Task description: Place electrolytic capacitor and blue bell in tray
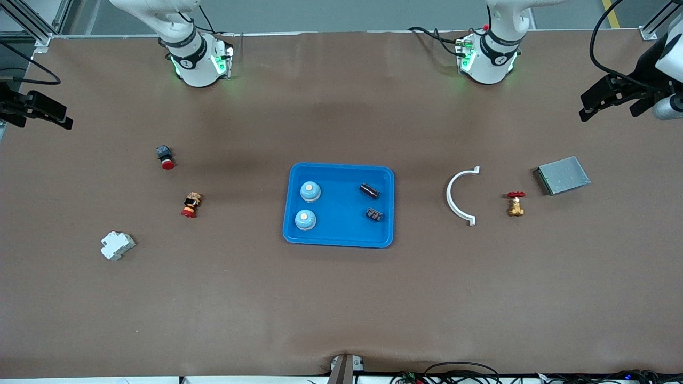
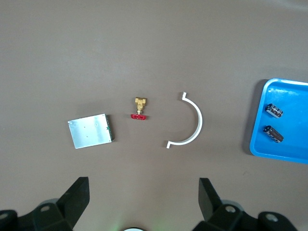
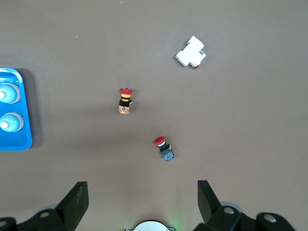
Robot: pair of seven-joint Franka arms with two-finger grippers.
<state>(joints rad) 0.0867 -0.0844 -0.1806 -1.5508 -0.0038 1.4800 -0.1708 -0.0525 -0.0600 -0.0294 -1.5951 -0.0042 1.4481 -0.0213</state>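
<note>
The bright blue tray [image 1: 341, 226] lies mid-table. In it stand two blue bells [image 1: 310, 191] [image 1: 306, 220] toward the right arm's end. Two black electrolytic capacitors [image 1: 369, 190] [image 1: 374, 214] lie in it toward the left arm's end. My left gripper [image 1: 608, 104] [image 2: 143, 192] is open and empty, high over the left arm's end of the table. Its view shows the tray's edge [image 2: 293, 98] with both capacitors [image 2: 275, 110] [image 2: 273, 134]. My right gripper [image 1: 45, 120] [image 3: 142, 195] is open and empty, high over the right arm's end. Its view shows the tray [image 3: 17, 140] and both bells [image 3: 7, 94] [image 3: 9, 122].
Toward the left arm's end lie a white curved clamp [image 1: 460, 196], a brass valve with a red handle [image 1: 515, 204] and a grey metal plate [image 1: 562, 175]. Toward the right arm's end lie two red push buttons [image 1: 165, 157] [image 1: 190, 205] and a white breaker [image 1: 117, 245].
</note>
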